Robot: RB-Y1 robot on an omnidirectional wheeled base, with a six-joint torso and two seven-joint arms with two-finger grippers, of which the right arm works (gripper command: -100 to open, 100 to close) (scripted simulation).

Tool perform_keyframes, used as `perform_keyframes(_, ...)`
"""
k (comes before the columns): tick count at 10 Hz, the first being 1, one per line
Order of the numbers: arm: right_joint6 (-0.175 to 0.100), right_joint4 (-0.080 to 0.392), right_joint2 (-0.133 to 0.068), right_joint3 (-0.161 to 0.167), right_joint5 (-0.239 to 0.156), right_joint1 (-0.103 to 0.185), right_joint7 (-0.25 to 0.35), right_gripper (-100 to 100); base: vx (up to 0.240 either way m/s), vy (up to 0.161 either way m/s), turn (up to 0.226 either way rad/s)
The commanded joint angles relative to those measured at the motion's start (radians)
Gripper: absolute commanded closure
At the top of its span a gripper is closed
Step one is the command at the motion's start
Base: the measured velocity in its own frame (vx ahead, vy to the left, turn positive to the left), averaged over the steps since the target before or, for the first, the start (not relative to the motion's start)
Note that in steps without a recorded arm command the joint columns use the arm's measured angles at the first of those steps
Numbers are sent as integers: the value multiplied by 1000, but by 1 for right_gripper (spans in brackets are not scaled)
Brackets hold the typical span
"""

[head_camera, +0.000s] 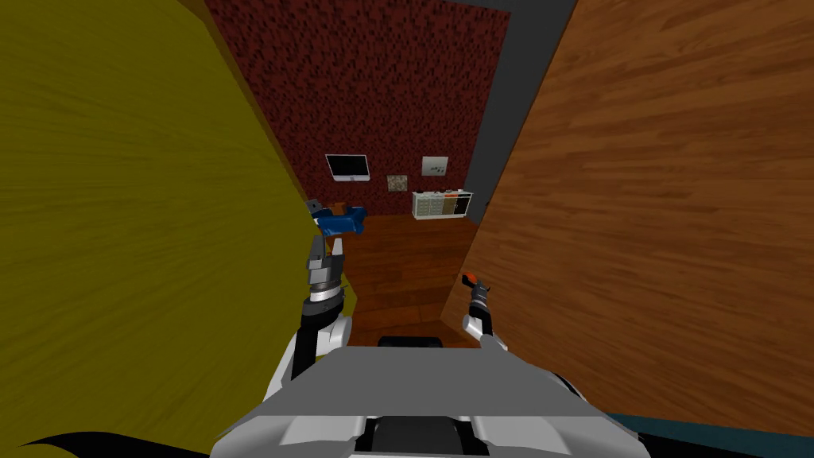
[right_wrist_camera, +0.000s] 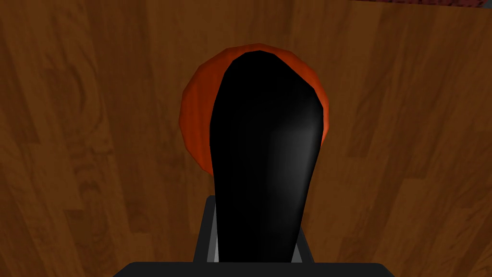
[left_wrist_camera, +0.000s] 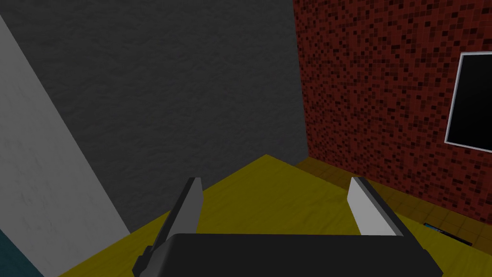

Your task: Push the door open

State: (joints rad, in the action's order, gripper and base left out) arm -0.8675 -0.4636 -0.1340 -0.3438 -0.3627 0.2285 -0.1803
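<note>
The brown wood-grain door stands at my right, swung partway so a gap opens ahead. Its black lever handle sits on a round orange base. My right gripper is shut on the lever, its fingers pressing the lever's sides; in the head view the right gripper sits at the door's near edge by the handle. My left gripper is held up beside a yellow-olive panel. In its wrist view the left gripper is open with nothing between the fingers, above the yellow panel.
Through the gap lies a wooden floor and a dark red speckled wall with a black screen. A white cabinet and a blue object stand at the far end. A grey wall strip borders the door.
</note>
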Motion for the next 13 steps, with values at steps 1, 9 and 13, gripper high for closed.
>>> perform_keyframes(1,-13,22,-14,-19,-13,6,-3,100,206,-4,-58)
perform_keyframes(9,-23,30,-31,-80,-59,1,-27,100,148,-5,-35)
perform_keyframes(13,-26,32,-35,-95,-69,0,-33,100,128,-17,-29)
